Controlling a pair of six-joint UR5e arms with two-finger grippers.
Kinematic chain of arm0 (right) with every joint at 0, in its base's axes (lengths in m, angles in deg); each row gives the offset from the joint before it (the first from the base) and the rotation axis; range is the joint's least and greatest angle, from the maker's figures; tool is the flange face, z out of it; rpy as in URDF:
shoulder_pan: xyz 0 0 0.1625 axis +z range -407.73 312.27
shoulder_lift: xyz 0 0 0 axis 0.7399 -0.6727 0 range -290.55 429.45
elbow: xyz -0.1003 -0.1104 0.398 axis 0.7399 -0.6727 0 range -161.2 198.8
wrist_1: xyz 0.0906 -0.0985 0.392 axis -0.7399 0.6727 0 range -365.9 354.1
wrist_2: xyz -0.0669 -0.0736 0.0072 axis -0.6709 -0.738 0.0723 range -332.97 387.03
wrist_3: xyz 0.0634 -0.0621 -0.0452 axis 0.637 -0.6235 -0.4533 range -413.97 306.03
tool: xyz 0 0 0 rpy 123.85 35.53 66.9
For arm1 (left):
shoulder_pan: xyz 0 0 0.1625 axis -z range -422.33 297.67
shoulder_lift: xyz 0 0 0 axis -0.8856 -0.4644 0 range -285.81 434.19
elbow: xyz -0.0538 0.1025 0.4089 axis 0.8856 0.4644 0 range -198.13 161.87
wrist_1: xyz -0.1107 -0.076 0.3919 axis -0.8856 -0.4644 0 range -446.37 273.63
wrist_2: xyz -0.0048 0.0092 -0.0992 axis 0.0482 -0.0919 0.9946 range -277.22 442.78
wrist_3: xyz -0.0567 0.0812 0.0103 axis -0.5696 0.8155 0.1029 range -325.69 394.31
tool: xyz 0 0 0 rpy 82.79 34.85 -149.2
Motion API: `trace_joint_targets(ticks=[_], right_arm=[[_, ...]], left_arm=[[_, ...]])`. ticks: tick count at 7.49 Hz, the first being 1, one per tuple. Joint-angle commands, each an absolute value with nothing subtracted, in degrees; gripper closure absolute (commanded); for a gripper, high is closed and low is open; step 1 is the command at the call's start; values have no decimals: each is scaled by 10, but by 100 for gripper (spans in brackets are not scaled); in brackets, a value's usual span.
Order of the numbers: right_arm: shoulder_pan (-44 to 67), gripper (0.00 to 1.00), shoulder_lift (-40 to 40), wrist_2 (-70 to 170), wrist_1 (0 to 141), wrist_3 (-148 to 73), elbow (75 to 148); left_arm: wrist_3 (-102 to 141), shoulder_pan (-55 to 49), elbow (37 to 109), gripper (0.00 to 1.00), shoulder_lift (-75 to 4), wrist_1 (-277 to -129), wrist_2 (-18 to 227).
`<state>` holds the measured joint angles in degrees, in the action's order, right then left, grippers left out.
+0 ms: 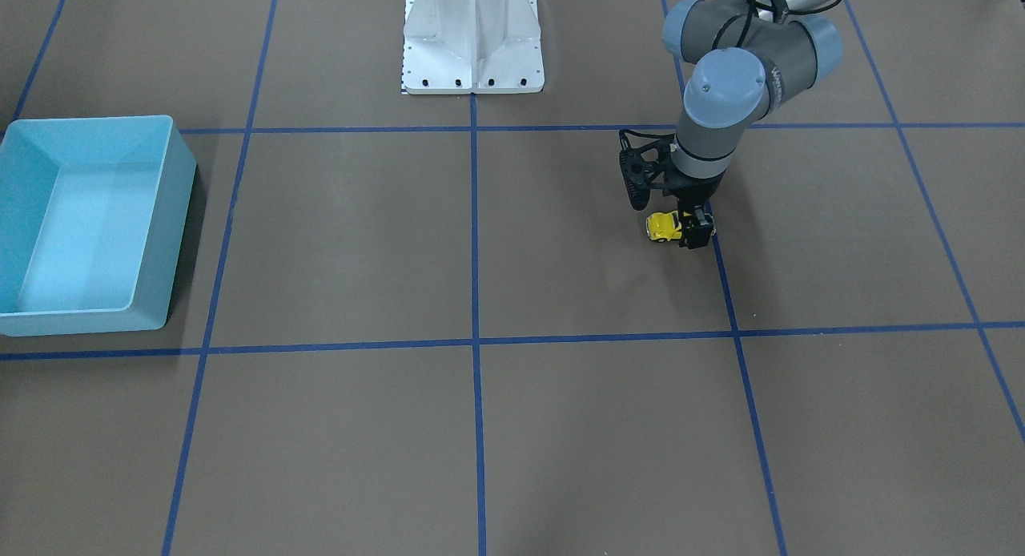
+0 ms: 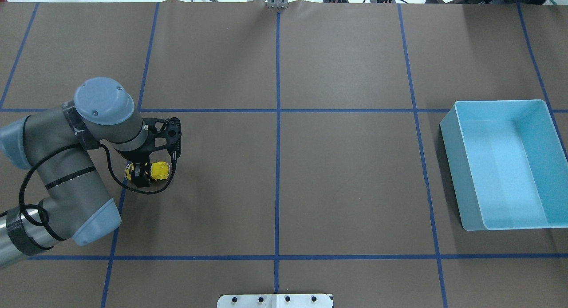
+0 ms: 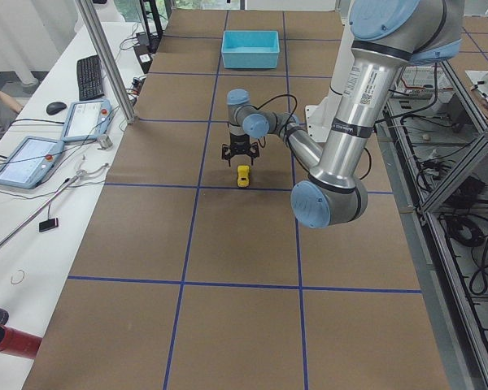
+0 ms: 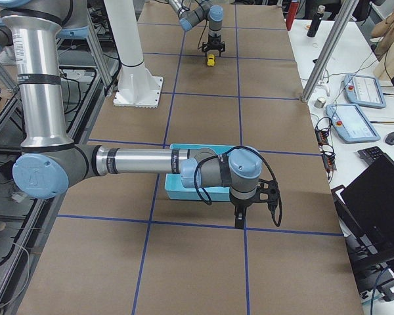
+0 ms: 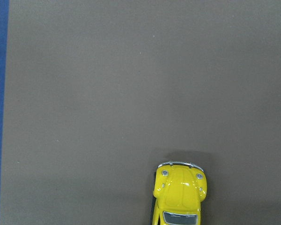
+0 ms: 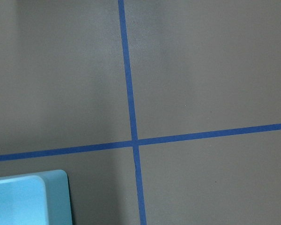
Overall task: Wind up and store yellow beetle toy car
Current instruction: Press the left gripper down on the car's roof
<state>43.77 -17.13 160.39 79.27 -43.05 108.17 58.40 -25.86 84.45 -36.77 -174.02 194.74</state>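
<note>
The yellow beetle toy car sits on the brown table, in the square on my left side. It also shows in the overhead view and the exterior left view. My left gripper stands upright over the car's rear half with its fingers open. The left wrist view shows only the car's hood at the bottom edge. My right gripper hangs high over the table beside the light-blue bin. I cannot tell whether it is open or shut.
The light-blue bin stands empty at the table's far right end. Its corner shows in the right wrist view. Blue tape lines divide the table. The white arm base stands at the robot's edge.
</note>
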Motion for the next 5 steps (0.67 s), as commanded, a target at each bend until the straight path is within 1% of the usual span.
trace_joint_targets(ticks=[1,5], right_arm=[[438,0,-171,1603,793,-430,1083],[438,0,-171,1603,791,-429,1083]], left_arm=[[585,-269,831,0,-369,-1741,1947],[585,-272,812,0,-373,-1741,1947]])
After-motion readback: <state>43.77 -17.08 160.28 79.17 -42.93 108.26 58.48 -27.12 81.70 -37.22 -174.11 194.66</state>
